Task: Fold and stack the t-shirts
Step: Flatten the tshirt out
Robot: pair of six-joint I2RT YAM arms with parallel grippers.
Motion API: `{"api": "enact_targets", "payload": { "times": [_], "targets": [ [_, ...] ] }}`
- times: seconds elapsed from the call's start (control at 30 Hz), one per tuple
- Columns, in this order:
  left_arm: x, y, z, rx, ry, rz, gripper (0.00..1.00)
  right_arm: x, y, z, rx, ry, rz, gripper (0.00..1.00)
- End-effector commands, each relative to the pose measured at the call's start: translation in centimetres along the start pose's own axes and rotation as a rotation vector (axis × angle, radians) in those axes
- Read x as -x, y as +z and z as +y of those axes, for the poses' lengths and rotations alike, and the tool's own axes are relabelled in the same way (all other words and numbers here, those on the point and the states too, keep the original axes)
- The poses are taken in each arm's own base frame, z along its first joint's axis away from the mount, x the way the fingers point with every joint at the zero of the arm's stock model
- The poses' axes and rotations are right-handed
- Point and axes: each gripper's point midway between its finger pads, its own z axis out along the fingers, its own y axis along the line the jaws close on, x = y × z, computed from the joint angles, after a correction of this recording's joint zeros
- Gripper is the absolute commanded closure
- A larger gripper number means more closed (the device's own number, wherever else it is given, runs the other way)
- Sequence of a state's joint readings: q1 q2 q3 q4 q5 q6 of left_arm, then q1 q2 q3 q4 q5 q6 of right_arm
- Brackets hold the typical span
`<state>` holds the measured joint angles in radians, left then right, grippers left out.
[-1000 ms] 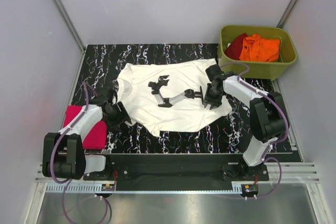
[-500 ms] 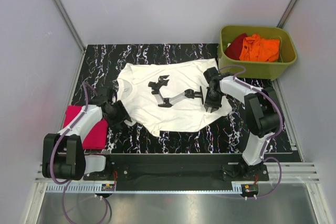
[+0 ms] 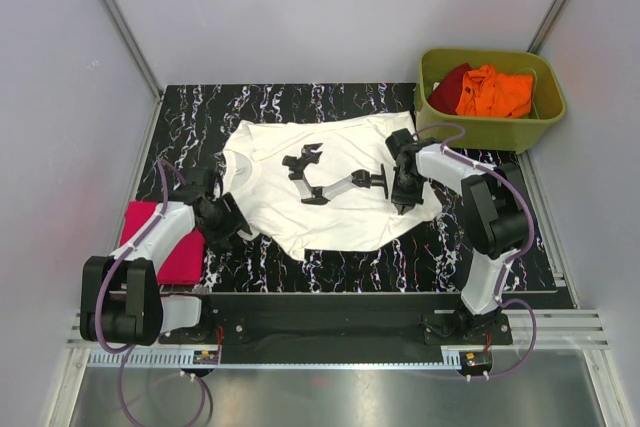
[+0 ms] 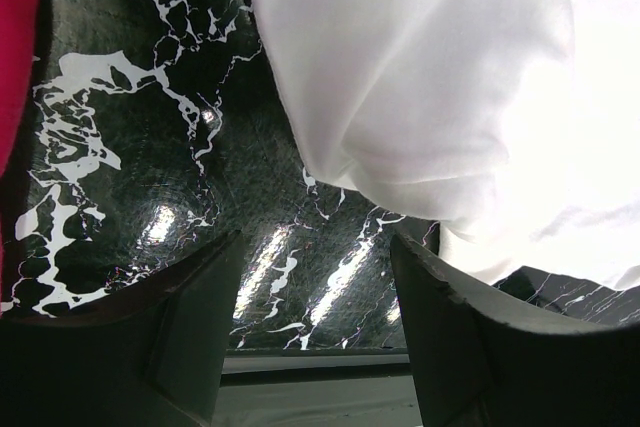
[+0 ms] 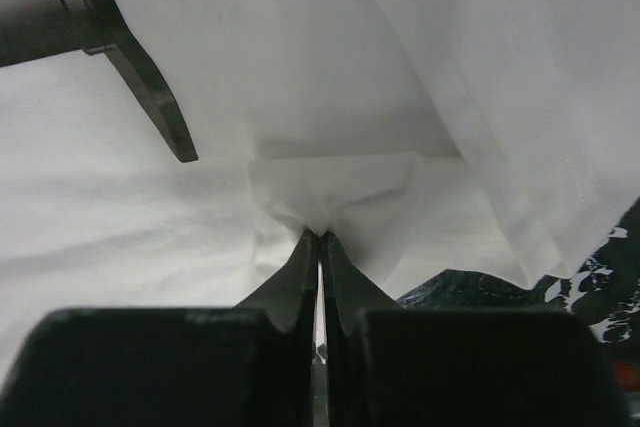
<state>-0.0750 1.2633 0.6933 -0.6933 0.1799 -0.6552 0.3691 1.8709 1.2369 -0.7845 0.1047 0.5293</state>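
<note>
White cotton is spread flat across the black marbled tabletop (image 3: 200, 117). The white t-shirt (image 3: 340, 222) lies in the middle, print upward, between the two arms. A small fold at its right side is pinched by the right claw (image 5: 320, 242), whose fingers are pressed together on the cloth. The left claw (image 4: 315, 247) is held apart, low over the tabletop just off the shirt's near-left edge, with nothing between its fingers. The pink t-shirt (image 3: 185, 259), already folded, is seen at the left edge of the tabletop, partly under the left arm. The orange t-shirt (image 3: 495, 92) and the dark red t-shirt (image 3: 450, 82) are bunched in the olive tub (image 3: 490, 132) at the far right.

The first fold of the white shirt is judged to be in hand, with only one side gripped so far. For the next move the left edge would probably have to be taken as well, so that the cloth can be lifted evenly and laid over itself. A one-sided pull could drag the shirt askew.

Open tabletop is left beyond the shirt's far edge and along its near edge. Less room is offered at the right, where the tub stands near the right arm, and at the left, where the folded pink shirt lies just beside the left arm.
</note>
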Motion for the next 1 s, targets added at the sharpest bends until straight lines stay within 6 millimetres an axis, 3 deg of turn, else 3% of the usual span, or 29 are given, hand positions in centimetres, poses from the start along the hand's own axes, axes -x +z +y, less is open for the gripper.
{"api": "enact_targets", "payload": {
  "times": [0.0, 0.2, 0.37, 0.53, 0.63, 0.67, 0.77, 0.83, 0.97],
  "targets": [
    [0.6, -0.2, -0.5, -0.021, 0.007, -0.016, 0.34, 1.6, -2.1, -1.0, -0.056, -0.033, -0.075, 0.98],
    [1.0, -0.1, -0.4, -0.008, 0.011, -0.025, 0.3, 1.6, -6.2, -1.9, -0.044, -0.051, -0.12, 1.0],
    [1.8, 0.9, -0.9, -0.002, 0.016, -0.012, 0.29, 1.8, -9.1, -1.4, 0.02, -0.032, -0.158, 1.0],
    [1.9, 2.6, -1.3, -0.032, -0.006, 0.005, 0.31, 2.0, -10.7, -1.1, 0.059, -0.025, -0.184, 1.0],
    [2.4, 3.7, -2.1, -0.073, -0.01, 0.003, 0.44, 1.5, -10.7, -1.2, 0.066, -0.02, -0.177, 1.0],
    [2.6, 3.9, -2.3, -0.078, -0.008, -0.004, 0.59, 1.4, -10.8, -1.1, 0.074, -0.016, -0.177, 1.0],
    [3.5, 3.8, -1.8, -0.039, 0.006, -0.041, 0.79, 0.9, -10.7, -1.2, 0.078, -0.012, -0.168, 1.0],
    [4.7, 2.5, -1.4, -0.008, 0.039, -0.109, 1.0, 0.7, -11.0, -1.4, 0.081, -0.009, -0.173, 1.0],
    [6.2, -2.3, -1.8, 0.019, 0.099, -0.229, 1.0, 0.2, -11.2, -1.9, 0.076, -0.008, -0.165, 1.0]
  ]
}}
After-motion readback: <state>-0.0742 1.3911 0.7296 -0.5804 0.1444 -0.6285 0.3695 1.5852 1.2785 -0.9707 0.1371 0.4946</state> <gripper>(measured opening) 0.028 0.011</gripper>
